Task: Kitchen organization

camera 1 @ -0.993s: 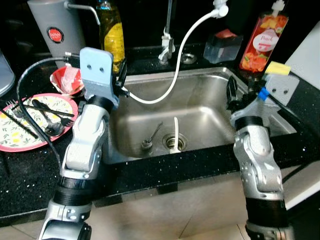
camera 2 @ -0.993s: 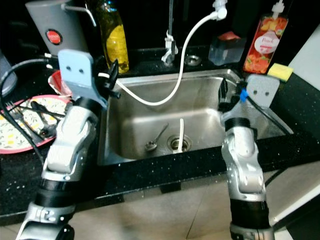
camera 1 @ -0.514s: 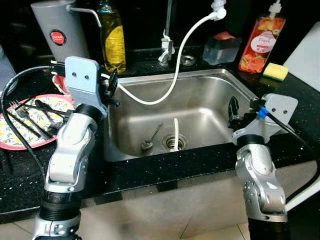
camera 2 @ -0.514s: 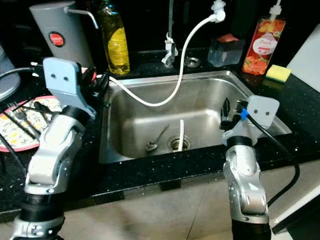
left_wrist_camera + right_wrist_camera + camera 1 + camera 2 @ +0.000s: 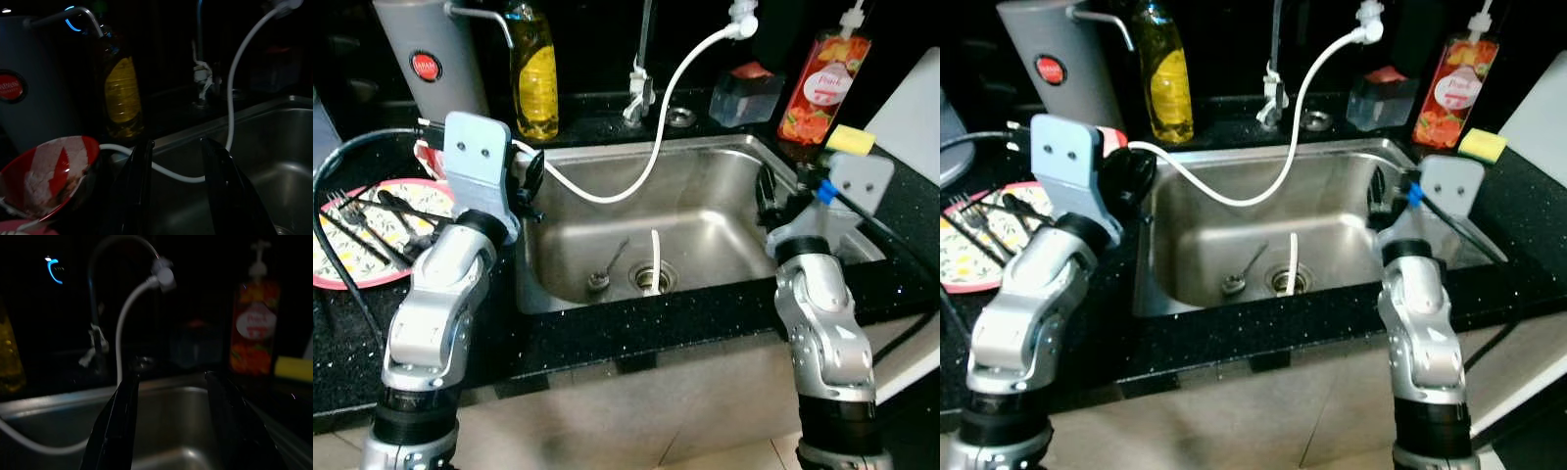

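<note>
Steel sink [image 5: 724,211] holds a spoon [image 5: 605,274] by the drain, and both my pincers, left [image 5: 178,161] and right [image 5: 171,396], are apart and empty, so next I reach for the red-and-white bowl.

Lying in the steel sink [image 5: 724,166]: metal spoon [image 5: 606,271] left of the drain, white utensil [image 5: 656,257] across it. Sitting on the left counter: floral red-rimmed plate [image 5: 337,279] carrying black forks [image 5: 357,231], red-and-white bowl [image 5: 46,172] just behind it.
</note>
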